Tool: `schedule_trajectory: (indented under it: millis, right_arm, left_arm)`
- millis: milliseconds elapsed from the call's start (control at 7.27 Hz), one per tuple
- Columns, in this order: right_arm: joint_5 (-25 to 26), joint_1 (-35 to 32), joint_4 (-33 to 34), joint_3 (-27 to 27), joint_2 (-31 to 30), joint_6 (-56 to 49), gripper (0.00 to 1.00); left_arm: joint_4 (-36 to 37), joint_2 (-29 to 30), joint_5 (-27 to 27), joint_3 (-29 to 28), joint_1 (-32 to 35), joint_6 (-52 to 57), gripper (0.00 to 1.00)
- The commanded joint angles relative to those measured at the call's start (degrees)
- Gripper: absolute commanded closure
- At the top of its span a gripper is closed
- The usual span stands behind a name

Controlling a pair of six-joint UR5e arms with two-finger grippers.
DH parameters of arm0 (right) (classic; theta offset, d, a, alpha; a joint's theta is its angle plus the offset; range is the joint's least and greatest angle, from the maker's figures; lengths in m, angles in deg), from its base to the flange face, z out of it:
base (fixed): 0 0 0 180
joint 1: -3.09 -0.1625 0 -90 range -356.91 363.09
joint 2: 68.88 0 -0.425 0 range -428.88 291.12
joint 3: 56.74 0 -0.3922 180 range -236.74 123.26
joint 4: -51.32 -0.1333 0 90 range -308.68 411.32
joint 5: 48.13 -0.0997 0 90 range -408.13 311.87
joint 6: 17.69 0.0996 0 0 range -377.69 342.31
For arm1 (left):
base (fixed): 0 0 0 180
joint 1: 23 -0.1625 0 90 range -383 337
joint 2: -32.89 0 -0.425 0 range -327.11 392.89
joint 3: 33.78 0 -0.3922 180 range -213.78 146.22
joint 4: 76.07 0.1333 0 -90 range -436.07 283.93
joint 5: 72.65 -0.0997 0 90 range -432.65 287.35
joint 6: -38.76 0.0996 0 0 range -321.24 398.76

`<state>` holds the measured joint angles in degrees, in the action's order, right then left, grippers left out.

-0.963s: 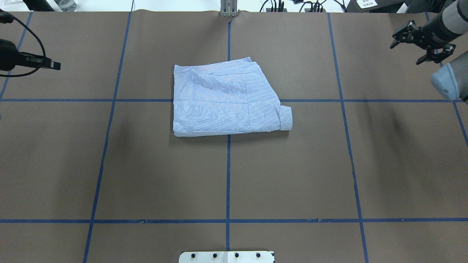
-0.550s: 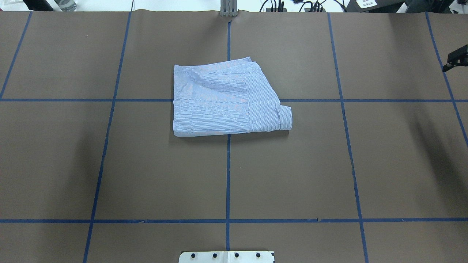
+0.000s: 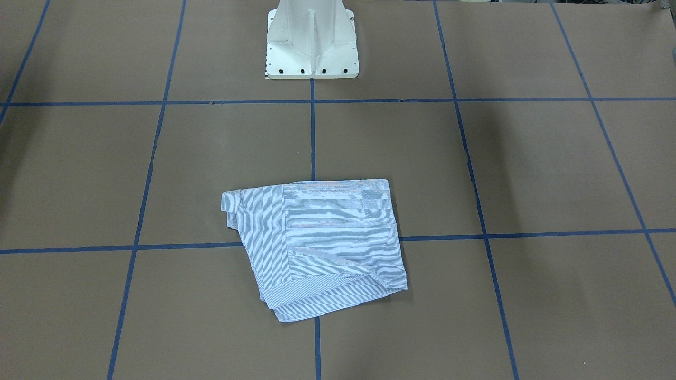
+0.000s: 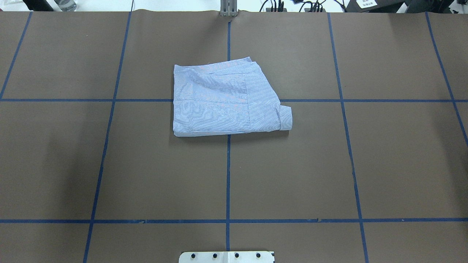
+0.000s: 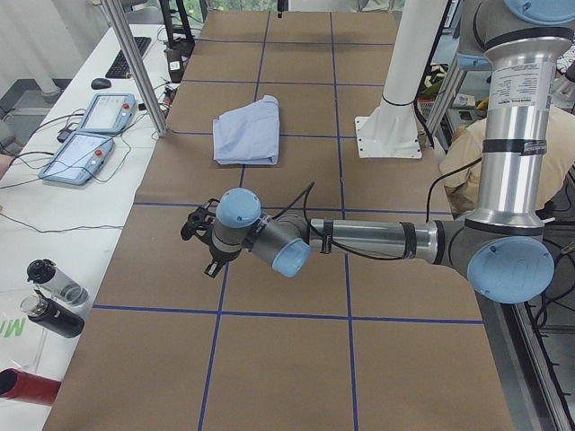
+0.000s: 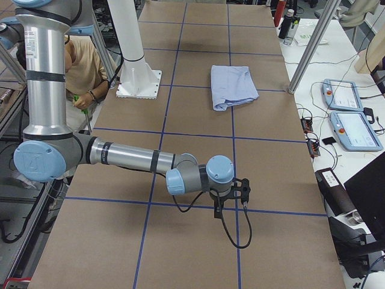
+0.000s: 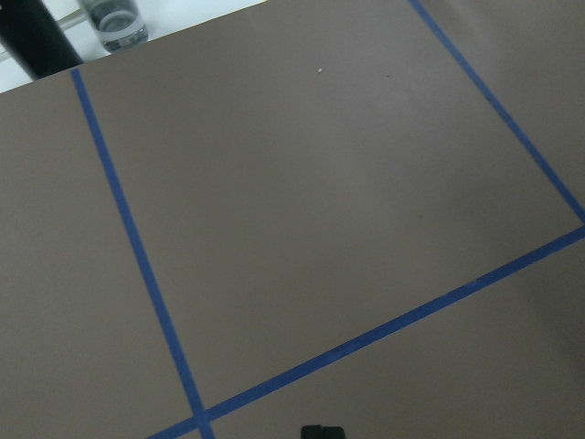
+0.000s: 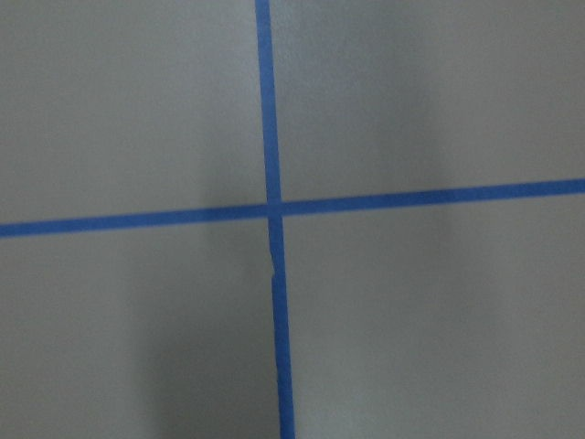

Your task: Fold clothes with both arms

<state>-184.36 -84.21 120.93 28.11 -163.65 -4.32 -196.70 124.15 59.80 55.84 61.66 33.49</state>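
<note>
Over the brown paper-covered table [image 4: 402, 164], the silver-tubed left arm [image 5: 377, 241] and right arm [image 6: 132, 158] stretch low, apparently so nothing disturbs the light-blue striped shirt [image 4: 223, 102], folded upper-centre in the overhead view. Black left gripper [image 5: 199, 242] and right gripper [image 6: 233, 194]: the left clenched, the right parted or clenched, I cannot tell.

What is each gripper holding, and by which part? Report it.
Nothing. The folded shirt lies free on the table, far from the left gripper and the right gripper.
</note>
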Motion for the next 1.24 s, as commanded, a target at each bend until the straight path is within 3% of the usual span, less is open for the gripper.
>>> schedule_trajectory:
  millis: [0, 138, 275, 413, 826, 1101]
  right_arm:
    - [-2.36, -0.32, 0.61, 2.07, -5.50, -5.44, 0.00]
    - [-4.91, -0.41, 2.97, 2.16, -5.52, -5.72, 0.00]
    - [-4.93, -0.32, 3.17, 2.08, -5.60, -8.50, 0.00]
    - [-4.93, -0.15, 3.78, 2.16, -5.61, -10.27, 0.00]
    - [-4.32, 1.35, 9.20, 3.03, -4.99, -18.51, 0.00]
    - [-1.01, 1.26, 19.72, 11.69, -4.38, -19.96, 0.00]
  left_arm:
    - [6.78, 0.84, -2.46, 0.03, 0.50, 0.52, 0.76]
    - [9.94, 0.50, -1.24, 1.16, 0.50, 0.69, 0.56]
    - [12.06, 0.49, 0.60, 1.17, 0.50, 0.70, 0.20]
    - [12.26, -0.20, 2.62, 1.43, 0.58, 0.61, 0.00]
    - [12.35, -4.06, 4.40, 7.74, 2.43, 0.61, 0.00]
    - [12.26, -5.04, 4.66, 10.56, 2.61, 0.70, 0.00]
